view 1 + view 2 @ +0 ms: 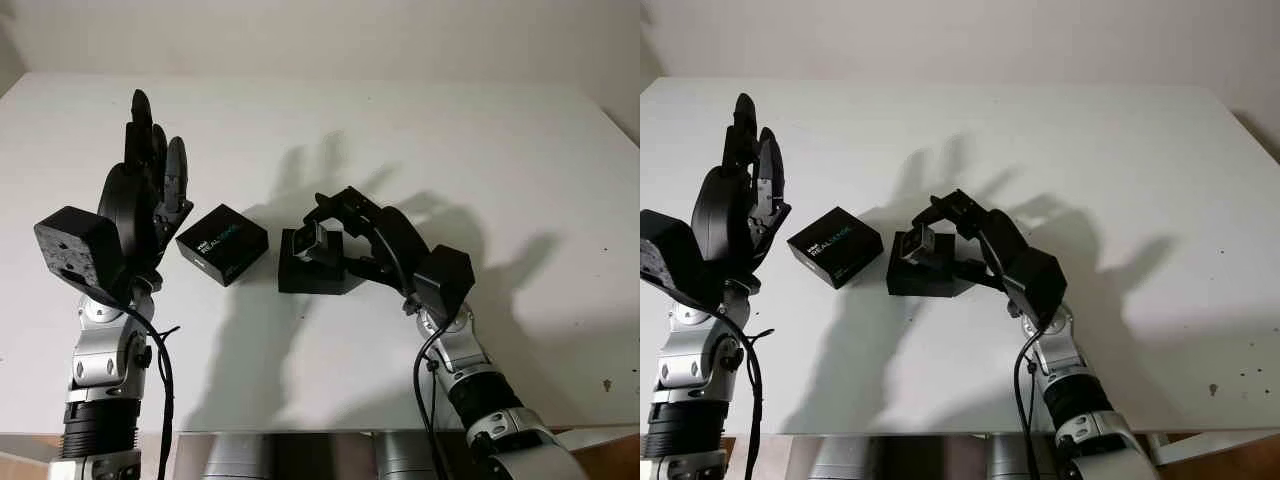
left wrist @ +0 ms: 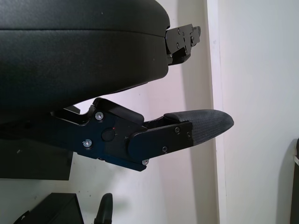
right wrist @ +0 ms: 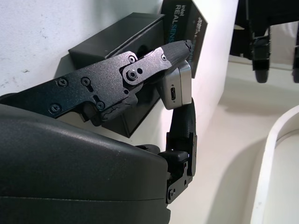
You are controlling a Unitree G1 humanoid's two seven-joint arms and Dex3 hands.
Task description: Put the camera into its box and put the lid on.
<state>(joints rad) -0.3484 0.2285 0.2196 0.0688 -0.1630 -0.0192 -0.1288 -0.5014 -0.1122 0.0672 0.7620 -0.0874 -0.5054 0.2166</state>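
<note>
1. Your right hand (image 1: 335,225) is over the middle of the white table (image 1: 400,140), reaching in from the bottom right, with its fingers (image 3: 154,58) clamped on the camera (image 1: 317,240).
2. The camera is a small silver-grey body held between those fingers. In the right wrist view you can see its rounded end with a small port facing out (image 3: 176,91).
3. The camera sits at the open black box (image 1: 315,272), at or just above its top. You cannot tell from these views whether it is touching the box's inside or is just above it.
4. The box stands on the table directly under your right hand, roughly in the middle of the table's near half.
5. The lid (image 1: 222,243) lies flat on the table just beside the box, on your left side of it and a little apart. It is black with white and teal lettering on its top face.
6. Your left hand (image 1: 150,170) is raised above the table at the left, beside the lid and not touching it. It is open, fingers (image 2: 196,126) pointing up and away from you, holding nothing.
7. The lid is off, and the box is uncovered.
</note>
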